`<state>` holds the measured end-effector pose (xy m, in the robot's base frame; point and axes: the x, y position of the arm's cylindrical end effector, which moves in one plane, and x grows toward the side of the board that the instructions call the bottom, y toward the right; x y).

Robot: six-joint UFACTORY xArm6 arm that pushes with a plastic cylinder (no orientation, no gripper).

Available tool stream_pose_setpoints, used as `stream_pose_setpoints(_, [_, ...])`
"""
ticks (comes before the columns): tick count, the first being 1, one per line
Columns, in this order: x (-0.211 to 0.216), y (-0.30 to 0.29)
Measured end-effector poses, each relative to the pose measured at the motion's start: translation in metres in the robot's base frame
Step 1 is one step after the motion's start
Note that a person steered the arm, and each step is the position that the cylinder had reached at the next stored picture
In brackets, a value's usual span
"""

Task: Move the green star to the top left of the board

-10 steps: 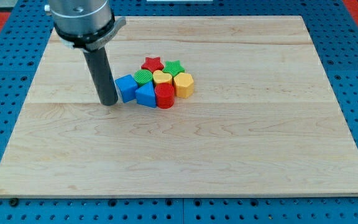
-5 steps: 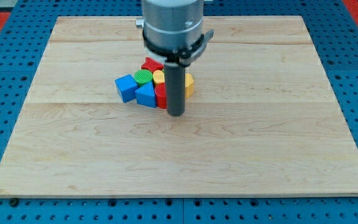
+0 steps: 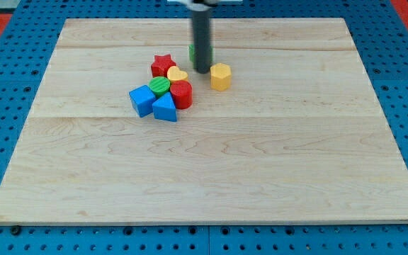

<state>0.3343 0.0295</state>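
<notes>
The green star (image 3: 192, 52) is mostly hidden behind my rod, with only slivers showing at the rod's sides, near the board's upper middle. My tip (image 3: 202, 71) sits just below the star, between the yellow heart (image 3: 177, 74) and the yellow hexagon block (image 3: 220, 76). The star stands apart from the cluster to its lower left.
A cluster lies to the left of the tip: red star (image 3: 163, 65), green round block (image 3: 160, 86), red cylinder (image 3: 182, 94), blue cube (image 3: 142, 100), blue triangle (image 3: 166, 108). The wooden board (image 3: 261, 163) lies on a blue pegboard.
The rod swept from the cluster's left, round its lower side, then up through it. The green star went toward the top, the yellow hexagon shifted right, and the other blocks shifted left.
</notes>
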Motion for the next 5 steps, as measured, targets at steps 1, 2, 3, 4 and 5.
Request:
stream_pose_setpoints(1, [-0.012, 0.038])
stream_pose_setpoints(2, [-0.056, 0.025])
stream_pose_setpoints(3, [-0.061, -0.031])
stream_pose_setpoints(4, [-0.042, -0.004])
stream_pose_setpoints(5, [-0.013, -0.001])
